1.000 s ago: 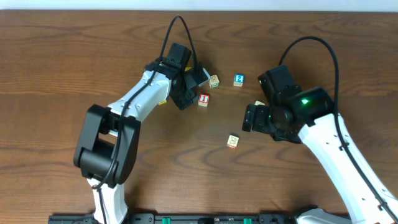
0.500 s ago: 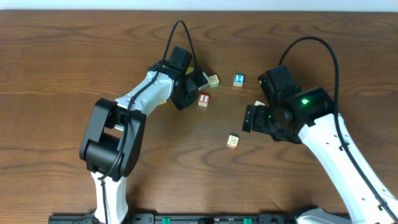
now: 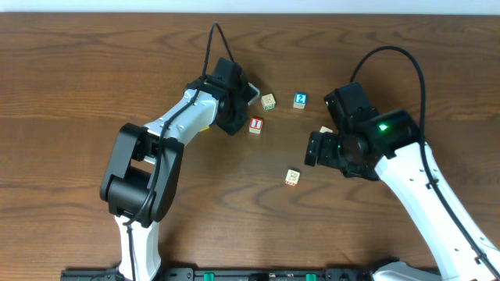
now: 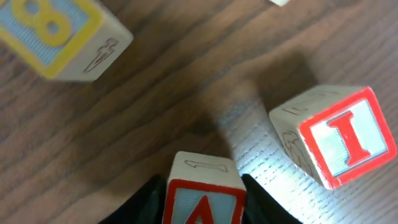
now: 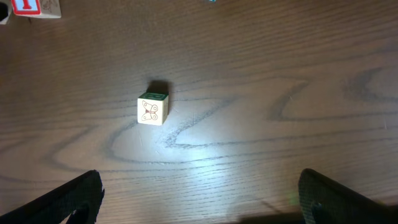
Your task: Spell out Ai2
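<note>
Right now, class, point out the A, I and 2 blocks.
A block point(image 4: 204, 202), left wrist view, on its red-framed A face.
I block point(image 4: 344, 138), left wrist view, on its red I face.
2 block point(image 3: 300, 100), overhead view, on its blue top face.

Left wrist view: the A block point(image 4: 204, 198) at six o'clock is cut off by the bottom edge; a blurred yellow-edged block point(image 4: 56, 31) at eleven o'clock runs off the top. Overhead, the left gripper point(image 3: 241, 100) hides the A block.

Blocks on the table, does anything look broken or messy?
Nothing is broken or spilled. The I block, 2 block and A block are just apart, turned different ways, not in a row yet.
</note>
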Controlling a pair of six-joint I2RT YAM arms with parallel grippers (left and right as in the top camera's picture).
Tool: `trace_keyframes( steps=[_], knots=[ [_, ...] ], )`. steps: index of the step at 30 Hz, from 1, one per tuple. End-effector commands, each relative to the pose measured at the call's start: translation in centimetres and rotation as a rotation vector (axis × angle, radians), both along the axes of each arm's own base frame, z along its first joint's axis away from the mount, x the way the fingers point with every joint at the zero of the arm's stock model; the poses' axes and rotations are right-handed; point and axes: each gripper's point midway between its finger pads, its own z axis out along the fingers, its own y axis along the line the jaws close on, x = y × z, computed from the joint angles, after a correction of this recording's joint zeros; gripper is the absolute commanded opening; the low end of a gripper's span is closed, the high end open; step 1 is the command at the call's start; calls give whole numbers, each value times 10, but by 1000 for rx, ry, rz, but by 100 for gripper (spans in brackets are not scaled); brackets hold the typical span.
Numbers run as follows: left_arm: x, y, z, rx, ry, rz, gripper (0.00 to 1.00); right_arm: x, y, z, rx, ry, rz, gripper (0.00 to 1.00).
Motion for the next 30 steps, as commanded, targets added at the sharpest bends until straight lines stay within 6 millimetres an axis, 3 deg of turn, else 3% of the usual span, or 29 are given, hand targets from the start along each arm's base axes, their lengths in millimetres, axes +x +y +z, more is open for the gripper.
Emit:
trace_keyframes(
  steps=[1, 7, 20, 27, 30],
  knots=[
    [-2, 2, -10, -24, 59, 165, 35, 2, -3, 4, -8, -17, 6, 99],
    [-1, 2, -10, -29, 63, 192, 30, 0, -5, 4, -14, -7, 6, 99],
    [-8, 10, -13, -46, 153, 498, 27, -1, -6, 4, -20, -6, 5, 99],
    [-9, 14, -14, -32, 158, 538, 30, -1, -6, 4, -21, -6, 5, 99],
    [-9, 14, -14, -33, 157, 537, 37, -1, -6, 4, -21, -6, 5, 99]
  ],
)
